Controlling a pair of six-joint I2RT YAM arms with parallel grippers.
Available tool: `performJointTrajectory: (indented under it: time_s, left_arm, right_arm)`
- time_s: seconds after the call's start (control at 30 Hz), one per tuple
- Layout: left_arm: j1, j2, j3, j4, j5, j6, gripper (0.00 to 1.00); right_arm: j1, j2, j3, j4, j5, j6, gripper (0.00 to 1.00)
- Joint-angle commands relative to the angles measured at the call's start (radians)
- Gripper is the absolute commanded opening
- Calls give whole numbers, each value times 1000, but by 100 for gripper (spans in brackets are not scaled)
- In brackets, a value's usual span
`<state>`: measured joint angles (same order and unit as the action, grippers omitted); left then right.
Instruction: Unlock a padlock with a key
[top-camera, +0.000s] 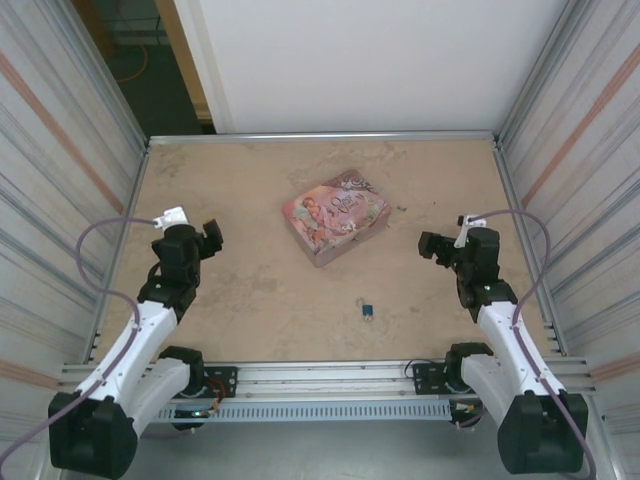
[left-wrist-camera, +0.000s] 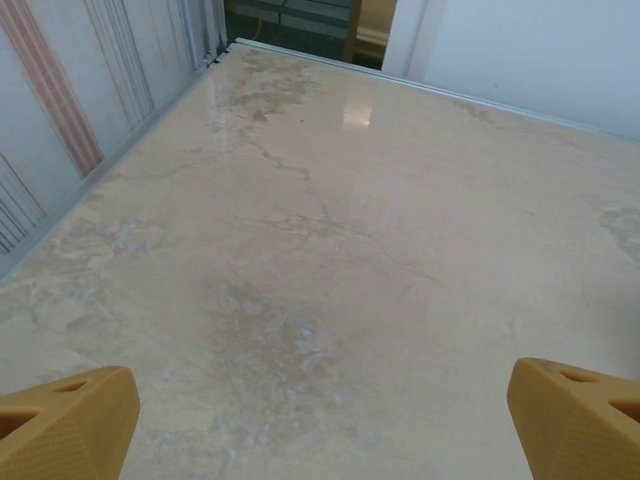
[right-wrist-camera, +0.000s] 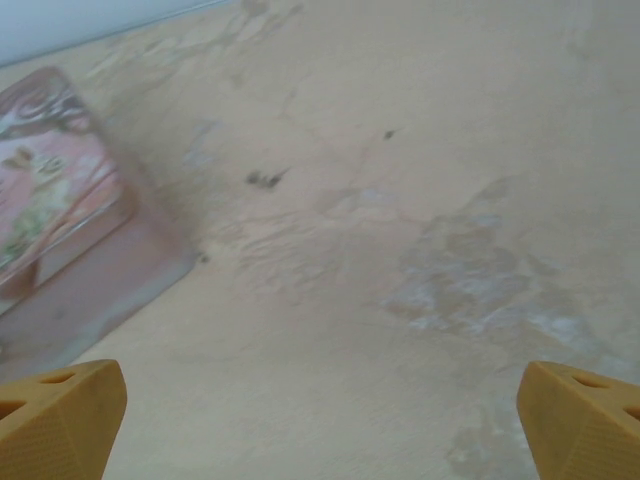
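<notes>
The tiny blue padlock (top-camera: 367, 310) lies on the table near the front edge, between the two arms and a little right of centre. A key is too small to tell apart from it. My left gripper (top-camera: 208, 238) hangs over the table's left side, far from the padlock. Its yellow fingers (left-wrist-camera: 65, 425) stand wide apart over bare table, so the left gripper (left-wrist-camera: 320, 430) is open and empty. My right gripper (top-camera: 432, 246) is at the right side, up and right of the padlock. The right gripper (right-wrist-camera: 320, 425) is open too, with nothing between its fingers (right-wrist-camera: 585, 420).
A pink illustrated tin box (top-camera: 335, 215) lies tilted at the table's middle, and its corner, the tin box (right-wrist-camera: 50, 190), is at the left of the right wrist view. Striped panels in metal frames (top-camera: 60, 150) close in both sides, and a rail (top-camera: 320, 378) runs along the front.
</notes>
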<state>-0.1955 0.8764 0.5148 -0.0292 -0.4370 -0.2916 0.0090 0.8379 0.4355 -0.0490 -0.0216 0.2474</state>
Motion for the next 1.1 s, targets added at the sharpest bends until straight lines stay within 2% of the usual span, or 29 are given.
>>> performJointTrajectory:
  time_s: [0.0,0.1,0.23,0.63,1.0,1.07]
  left_arm:
    - [10,57,-7,101,-100,82,97]
    - [10,117,-10,132,-148,103,98]
    - [11,167,-36,207,-146,158,99]
    - [34,272,-121,428,-26,224,99]
    - [52,407,-162,700,101,331,99]
    - [60,429,-163,739,130,345,99]
  right_arm:
    - [-50,30,-41,162,27,-40,99]
    - [-72,75,-82,281,49,-78,99]
    - [-74,145,-136,471,51,-119,99]
    - [-76,460,-156,851,1,-136,99]
    - [-69,693,-135,1043,-33,-165,99]
    - [-61,687,-96,952,-28,-172,99]
